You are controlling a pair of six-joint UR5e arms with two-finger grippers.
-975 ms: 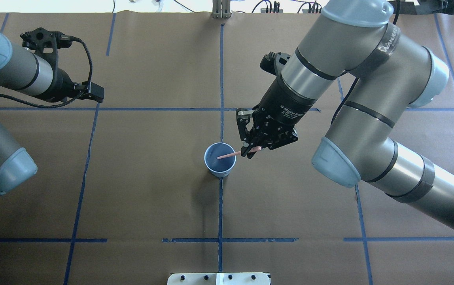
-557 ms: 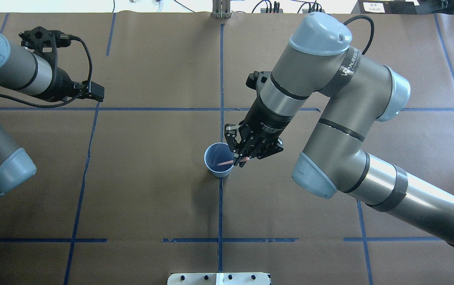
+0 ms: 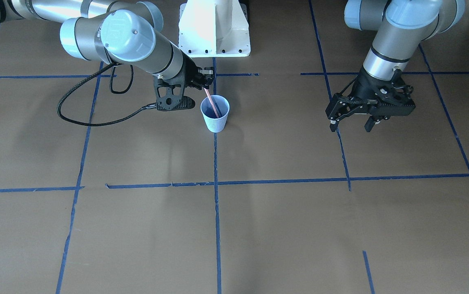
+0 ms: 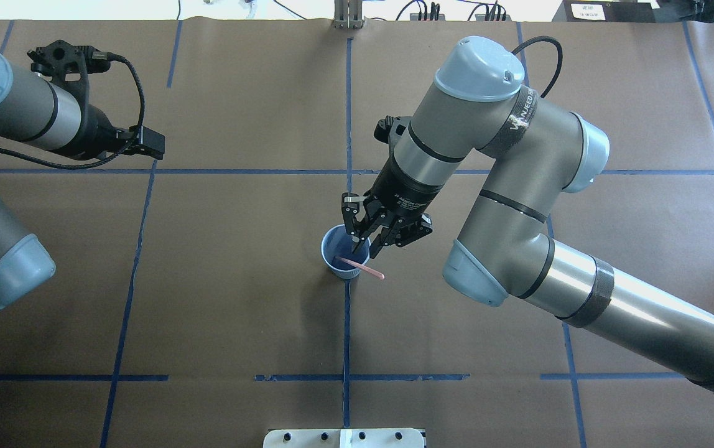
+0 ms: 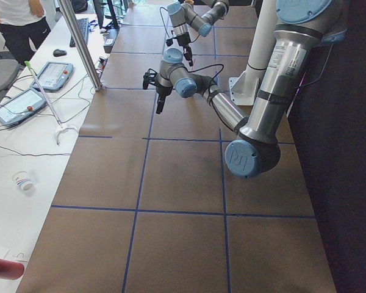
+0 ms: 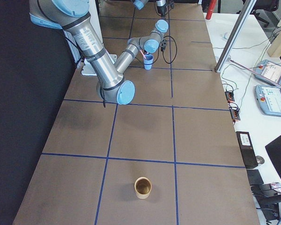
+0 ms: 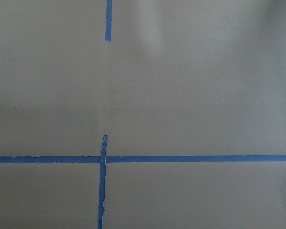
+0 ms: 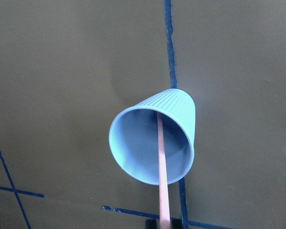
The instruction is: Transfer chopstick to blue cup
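The cup (image 3: 215,121) stood upright on a tape line (image 3: 215,163) of the table (image 3: 279,134). The stick (image 8: 161,157) was in it, its lower end down inside. It leaned on the rim at the robot's side, with its upper part sticking out above the cup. The right gripper (image 4: 363,247) hung just above the cup's rim on that same side, jaws spread apart. The stick's top lay close by the fingers and seemed free of them, though the wrist view cut that spot off. The left gripper (image 3: 351,124) hovered over the table well apart from the cup, toward the robot's left, jaws wide open.
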